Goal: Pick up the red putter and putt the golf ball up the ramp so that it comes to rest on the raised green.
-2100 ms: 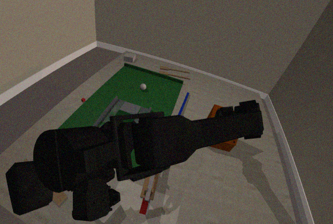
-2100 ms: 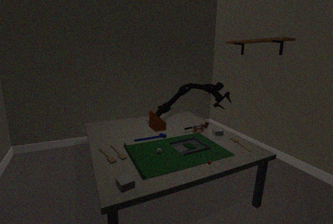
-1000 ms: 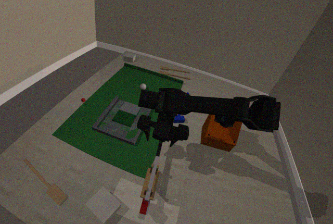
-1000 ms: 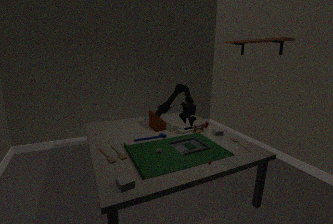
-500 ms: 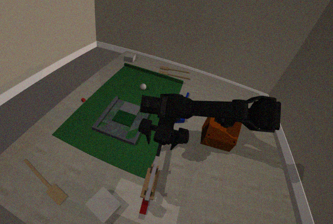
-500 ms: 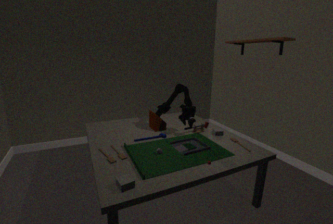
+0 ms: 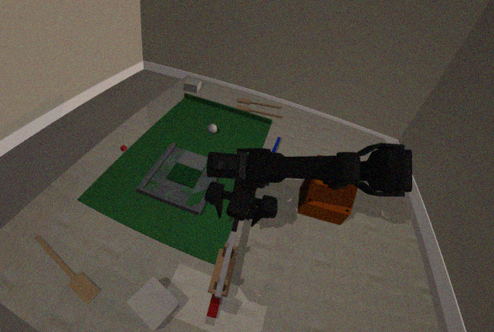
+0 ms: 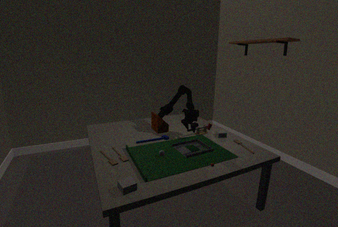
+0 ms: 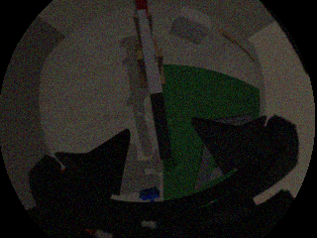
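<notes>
1. Above the near end of the red putter's dark grip, I have the tool (image 7: 236,220) (image 8: 191,130) (image 9: 161,126) pointing down, its fingers spread apart and pinching nothing. In the wrist view, the grip appears between the two fingertips.

2. On a small wooden stand (image 7: 217,272) (image 8: 202,132), the red putter (image 7: 227,258) (image 8: 209,126) (image 9: 150,59) rests by its pale shaft, its red head projecting beyond the stand.

3. On the green mat (image 7: 151,225) (image 8: 163,167) (image 9: 208,86), I see the white golf ball (image 7: 212,128) (image 8: 161,152) outside the grey-walled frame (image 7: 167,201) (image 8: 199,153). The darker green square (image 7: 184,174) (image 8: 191,147) is inside that frame; the ball is apart from it.

4. On the bench (image 7: 339,264) (image 8: 188,191), a blue club (image 7: 276,144) (image 8: 151,140) (image 9: 150,193) lies beside the mat, on the side toward the orange block (image 7: 326,208) (image 8: 159,124).

5. Beyond the mat's opposite edge, I find a small red object (image 7: 123,147) (image 8: 212,164); a pale block (image 7: 152,303) (image 8: 221,134) (image 9: 189,27) stands near the putter's head, with a wooden paddle (image 7: 84,287) (image 8: 245,147) farther along.
</notes>
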